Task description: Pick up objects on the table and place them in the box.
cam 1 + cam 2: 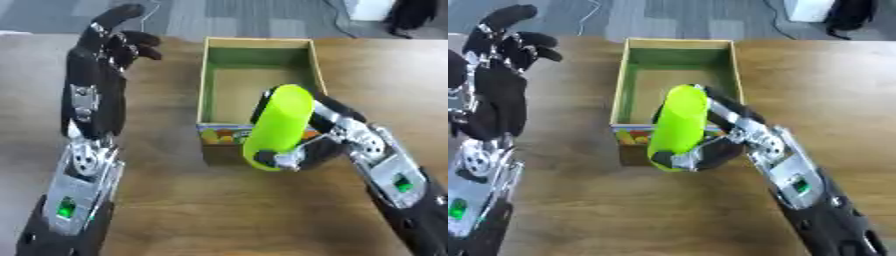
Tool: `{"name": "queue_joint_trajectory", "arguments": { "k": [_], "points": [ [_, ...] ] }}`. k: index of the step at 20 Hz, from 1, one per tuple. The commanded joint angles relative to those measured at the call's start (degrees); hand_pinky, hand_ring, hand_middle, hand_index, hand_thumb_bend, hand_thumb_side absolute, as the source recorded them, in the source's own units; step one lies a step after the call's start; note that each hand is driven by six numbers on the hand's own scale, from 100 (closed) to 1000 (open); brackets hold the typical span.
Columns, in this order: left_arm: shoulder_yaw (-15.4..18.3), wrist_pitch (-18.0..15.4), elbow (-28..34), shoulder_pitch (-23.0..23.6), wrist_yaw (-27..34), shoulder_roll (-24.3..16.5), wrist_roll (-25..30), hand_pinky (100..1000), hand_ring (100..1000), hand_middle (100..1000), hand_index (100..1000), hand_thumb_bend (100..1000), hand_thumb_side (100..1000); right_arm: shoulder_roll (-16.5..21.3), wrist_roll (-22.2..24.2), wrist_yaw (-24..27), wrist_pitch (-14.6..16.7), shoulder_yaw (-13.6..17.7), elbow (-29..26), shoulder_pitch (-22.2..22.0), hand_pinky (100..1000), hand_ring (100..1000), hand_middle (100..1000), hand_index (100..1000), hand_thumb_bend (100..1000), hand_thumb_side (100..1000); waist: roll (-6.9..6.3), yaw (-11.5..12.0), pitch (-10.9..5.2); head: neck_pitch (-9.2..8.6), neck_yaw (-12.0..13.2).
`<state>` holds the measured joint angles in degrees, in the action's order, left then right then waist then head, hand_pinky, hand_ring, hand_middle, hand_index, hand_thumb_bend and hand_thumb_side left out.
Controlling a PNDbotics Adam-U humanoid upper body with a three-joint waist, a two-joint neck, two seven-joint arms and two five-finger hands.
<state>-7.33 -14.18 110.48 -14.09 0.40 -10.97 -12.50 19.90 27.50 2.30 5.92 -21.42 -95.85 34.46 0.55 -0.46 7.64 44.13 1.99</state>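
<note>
Cylinder (278,127), bright yellow-green, is shown held by the right hand (325,142), whose fingers are curled round behind its upper half and thumb laid across its lower end; it is carried tilted, its upper end over the near wall of the box (206,75) and its lower end hanging outside, in front of that wall. The box is seen open at the top, green inside, with a printed near face, and nothing can be made out in it. A release from this pose is judged risky: with the lower end outside the rim, the cylinder could catch on the near wall and roll off onto the table (245,215). The left hand (103,65) is held to the left of the box, fingers relaxed and holding nothing. The table is of brown wood; grey carpeted floor (219,15) is visible beyond its far edge.
</note>
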Motion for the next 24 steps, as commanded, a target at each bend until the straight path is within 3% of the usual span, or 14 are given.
{"name": "queue_joint_trajectory", "arguments": {
  "k": [1,6,7,13,15,16,23,24],
  "points": [
    [0.29,-0.13,0.25,-0.26,-0.26,-0.29,0.00,517,608,737,794,566,928,2.69,-1.23,1.37,-1.86,2.09,-2.22,2.67,100,100,100,292,432,222,-0.02,-0.06,-1.06,-0.01,0.49],
    [0.01,-0.21,0.10,-0.01,-0.22,-0.10,0.28,517,608,737,794,568,928,1.97,-4.61,-12.17,1.10,3.44,2.07,7.07,100,100,100,295,322,292,-0.34,0.29,-1.28,-0.01,-0.20],
    [-0.06,-0.21,0.14,0.03,-0.20,-0.05,0.36,516,608,737,794,567,929,1.40,-5.59,-14.39,2.00,3.41,3.81,7.84,100,100,100,297,345,317,-0.40,0.41,-1.29,-0.01,-0.38],
    [-0.60,-0.07,0.33,-0.04,0.02,0.35,0.87,522,624,736,792,568,929,-1.40,-12.68,-25.91,7.39,3.29,14.71,13.50,100,100,185,343,278,423,-0.69,1.98,-0.92,-0.01,-2.10],
    [-0.69,-0.05,0.36,-0.16,0.14,0.48,0.75,522,626,736,791,570,927,-2.21,-15.72,-29.60,9.23,3.55,18.23,14.86,100,100,181,341,286,415,-0.72,2.56,-0.75,-0.01,-2.60],
    [-0.75,-0.06,0.40,-0.22,0.18,0.54,0.77,521,620,737,792,568,929,-2.57,-17.27,-31.35,10.06,3.79,19.78,15.38,100,136,210,359,240,460,-0.75,2.93,-0.64,-0.01,-2.90],
    [-1.00,-0.09,0.96,-0.55,0.46,0.95,1.44,519,606,737,793,569,929,-4.51,-26.01,-45.06,12.87,5.84,29.94,18.10,100,177,256,342,228,529,-0.90,4.94,0.13,-0.01,-5.27],
    [-0.99,-0.07,1.02,-0.53,0.49,0.96,1.49,519,605,737,793,569,929,-4.61,-26.83,-46.31,13.03,6.04,30.70,18.25,100,234,294,378,237,554,-0.91,4.97,0.16,-0.01,-5.37]
  ]
}}
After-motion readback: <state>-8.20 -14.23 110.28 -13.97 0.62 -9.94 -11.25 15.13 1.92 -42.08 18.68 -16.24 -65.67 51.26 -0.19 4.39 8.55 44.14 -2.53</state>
